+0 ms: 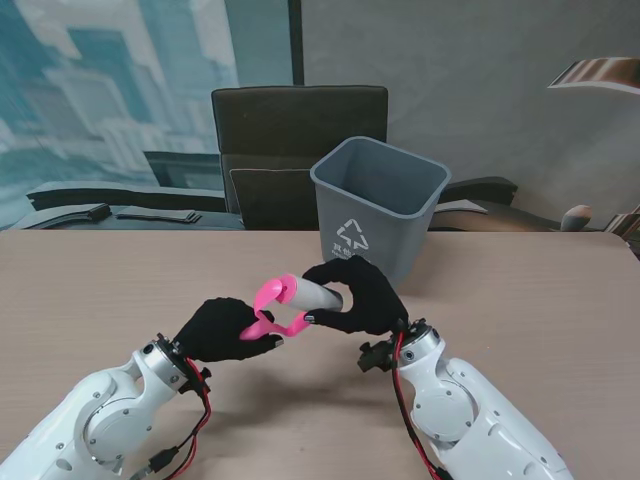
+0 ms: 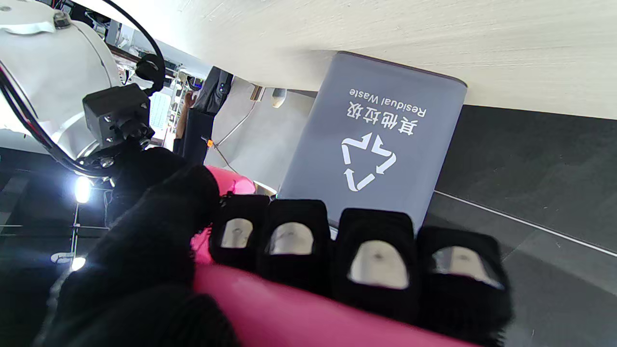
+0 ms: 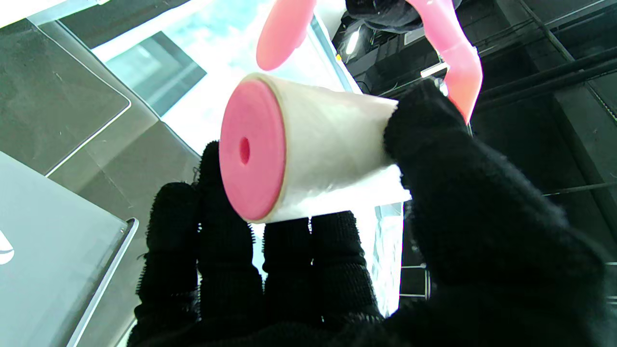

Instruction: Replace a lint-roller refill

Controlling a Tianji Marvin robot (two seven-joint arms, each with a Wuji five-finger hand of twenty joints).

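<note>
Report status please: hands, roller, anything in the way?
Left hand shut on pink handle. Right hand shut on roll, fingers wrapped around it. Roll on handle, above table. Grey bin just beyond, nothing blocking.

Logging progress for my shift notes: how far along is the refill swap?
Early stage. The left hand grips the pink handle; the right hand is closed on the roll, which seems to sit at the handle's end. The grey bin waits behind. Still left: binning the roll and fitting a new one; none is visible.
</note>
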